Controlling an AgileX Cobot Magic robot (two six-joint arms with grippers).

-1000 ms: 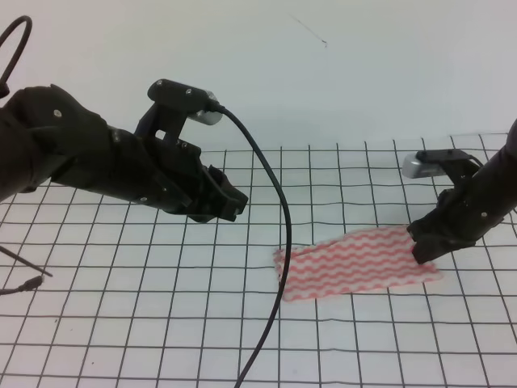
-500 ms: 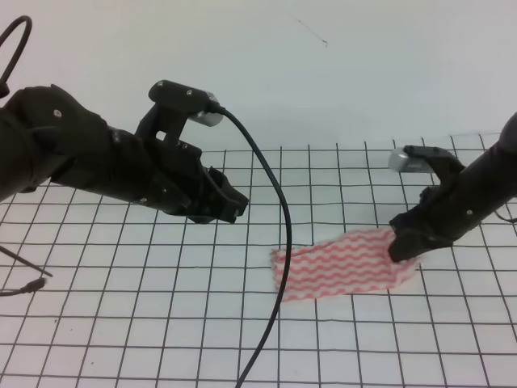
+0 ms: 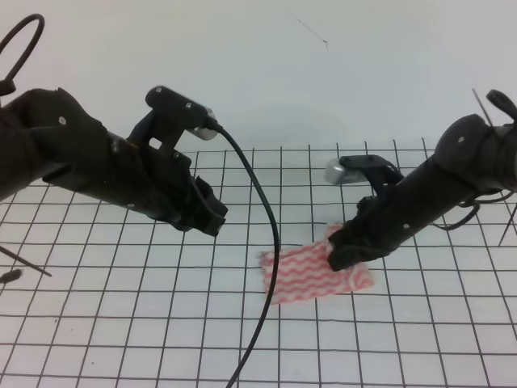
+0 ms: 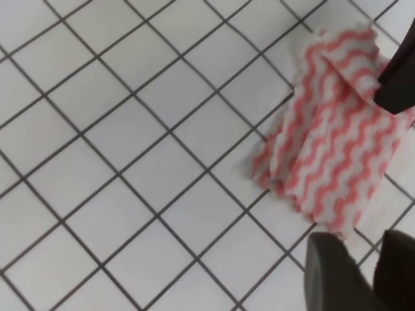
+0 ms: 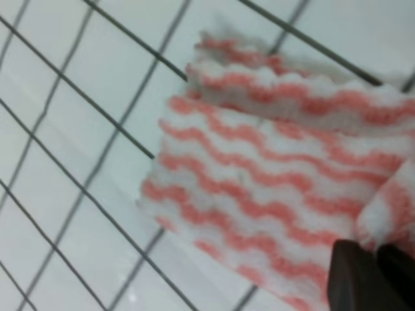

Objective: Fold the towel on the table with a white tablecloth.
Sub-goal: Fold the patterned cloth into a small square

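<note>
While pinching the towel [image 3: 311, 273], right hand [image 3: 343, 257] now farther left; left hand [image 3: 212, 220] seemingly narrow.

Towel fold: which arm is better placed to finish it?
Right. Its claw is shut on the towel, holding one end lifted over the rest. The left claw hangs apart from the towel, above bare table, holding nothing.

Thin fuzzy cloth towel [image 3: 315, 273]; matt black gripper [image 3: 343, 252]
</note>
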